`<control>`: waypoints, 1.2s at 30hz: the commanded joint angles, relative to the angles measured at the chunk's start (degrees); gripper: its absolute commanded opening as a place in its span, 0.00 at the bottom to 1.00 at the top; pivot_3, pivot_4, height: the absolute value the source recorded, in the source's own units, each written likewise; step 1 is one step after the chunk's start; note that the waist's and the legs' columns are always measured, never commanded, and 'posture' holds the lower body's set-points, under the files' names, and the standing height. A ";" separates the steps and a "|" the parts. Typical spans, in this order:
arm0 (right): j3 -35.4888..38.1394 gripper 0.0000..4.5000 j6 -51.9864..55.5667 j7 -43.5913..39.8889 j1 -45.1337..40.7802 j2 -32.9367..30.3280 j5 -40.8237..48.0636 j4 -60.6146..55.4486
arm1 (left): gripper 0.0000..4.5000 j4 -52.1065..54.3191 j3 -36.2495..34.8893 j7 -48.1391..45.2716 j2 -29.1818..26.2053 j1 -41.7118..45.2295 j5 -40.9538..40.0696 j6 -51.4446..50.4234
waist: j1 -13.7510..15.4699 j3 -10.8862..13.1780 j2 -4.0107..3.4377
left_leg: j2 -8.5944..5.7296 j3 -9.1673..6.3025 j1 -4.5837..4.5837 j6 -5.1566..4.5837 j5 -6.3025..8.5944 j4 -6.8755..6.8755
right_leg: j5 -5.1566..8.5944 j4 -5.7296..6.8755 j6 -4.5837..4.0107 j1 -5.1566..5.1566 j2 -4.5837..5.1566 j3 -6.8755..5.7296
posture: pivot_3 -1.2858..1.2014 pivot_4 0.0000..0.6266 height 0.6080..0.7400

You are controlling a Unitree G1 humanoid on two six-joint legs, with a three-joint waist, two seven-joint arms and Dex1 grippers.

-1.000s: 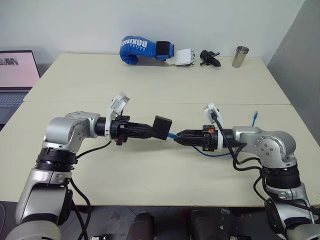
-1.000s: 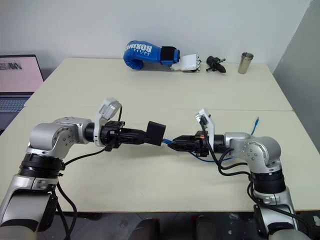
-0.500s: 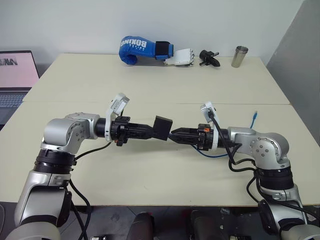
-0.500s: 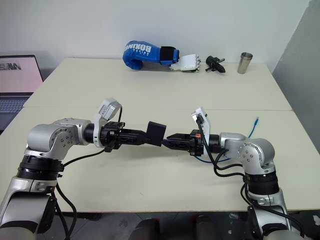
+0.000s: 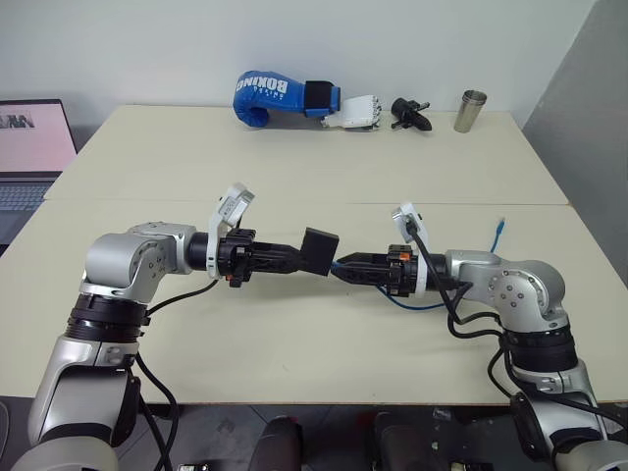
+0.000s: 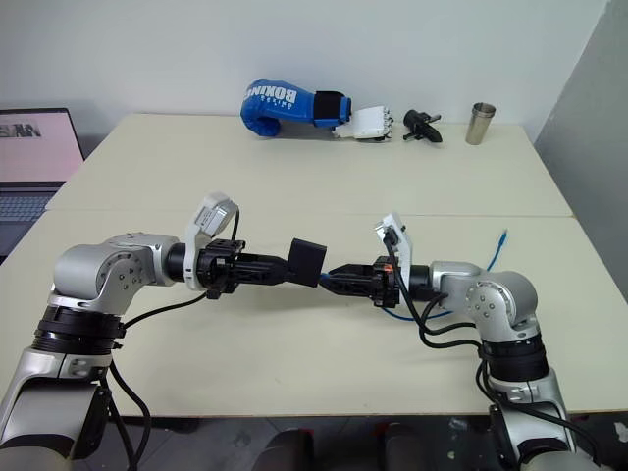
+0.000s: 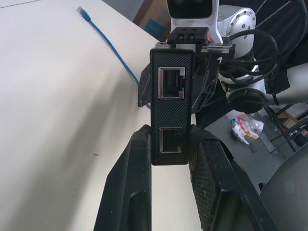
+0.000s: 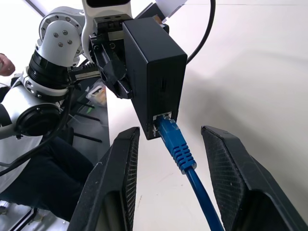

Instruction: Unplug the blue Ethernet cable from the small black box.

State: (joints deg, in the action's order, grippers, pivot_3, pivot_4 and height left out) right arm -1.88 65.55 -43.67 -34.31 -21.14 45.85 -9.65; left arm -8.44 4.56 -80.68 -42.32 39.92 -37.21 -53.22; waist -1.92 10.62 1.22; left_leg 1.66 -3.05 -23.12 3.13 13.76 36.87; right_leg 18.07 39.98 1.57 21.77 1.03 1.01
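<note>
The blue Ethernet cable (image 5: 420, 305) runs partly hidden behind the right arm.

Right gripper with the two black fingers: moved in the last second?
Yes. The right gripper has edged a little way through the air above the cream table toward the small matte-black box; the box kept its place.

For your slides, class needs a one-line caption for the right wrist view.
Open right gripper straddles the blue cable, plugged into the black box the left gripper holds.

Head stereo pair looks down; opposed wrist cameras closely share the small black box (image 8: 153, 72).
</note>
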 commanded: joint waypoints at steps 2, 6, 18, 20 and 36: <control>-0.03 0.37 -1.09 -0.67 -0.70 -0.29 0.40 -0.30 | 0.17 2.01 -1.70 -0.49 -0.88 -0.09 -1.03 0.55 | 0.01 0.00 0.00 | 0.00 0.00 0.00 0.00 0.00 0.00 | 0.00 0.00 0.00 0.00 0.00 0.00 | 0.52 0.24 1.00; -0.22 0.15 -1.15 -0.78 -0.85 -0.54 0.38 -0.19 | 0.17 2.10 -1.79 -0.43 -0.85 -0.19 -1.11 0.59 | 0.01 0.00 0.00 | 0.00 0.00 0.00 0.00 0.00 0.00 | 0.00 0.00 0.00 0.00 0.00 0.00 | 0.52 0.24 1.00; -0.55 0.00 -0.80 -1.40 -1.53 -1.14 0.25 -0.19 | 0.17 2.16 -1.78 -0.32 -0.45 -0.22 -1.21 0.64 | 0.02 0.00 0.00 | 0.00 0.00 0.00 0.00 0.00 0.00 | 0.00 0.00 0.00 0.00 0.00 0.00 | 0.52 0.24 1.00; -0.66 0.00 -0.71 -1.42 -1.58 -1.25 0.24 -0.18 | 0.17 2.15 -1.83 -0.25 -0.37 -0.23 -1.28 0.56 | 0.02 0.00 0.00 | 0.00 0.00 -0.01 0.00 0.00 0.00 | 0.00 0.00 0.00 0.00 0.00 0.00 | 0.52 0.24 1.00; -0.68 0.33 0.77 -2.24 -1.38 -2.02 2.04 -1.25 | 0.17 2.73 -1.90 0.09 -0.03 -0.50 -1.43 0.33 | 0.02 0.00 0.00 | 0.00 0.00 -0.01 0.00 0.00 0.00 | 0.00 -0.01 0.00 0.00 0.00 0.00 | 0.52 0.24 1.00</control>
State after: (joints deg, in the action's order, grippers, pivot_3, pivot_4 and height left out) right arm -2.95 65.80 -44.94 -34.97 -23.07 45.90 -8.92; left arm -7.45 4.19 -80.55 -42.42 39.02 -37.24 -53.18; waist -1.90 10.62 1.22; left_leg 1.66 -3.05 -23.12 3.13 13.76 36.87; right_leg 18.07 39.97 1.57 21.78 1.03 1.02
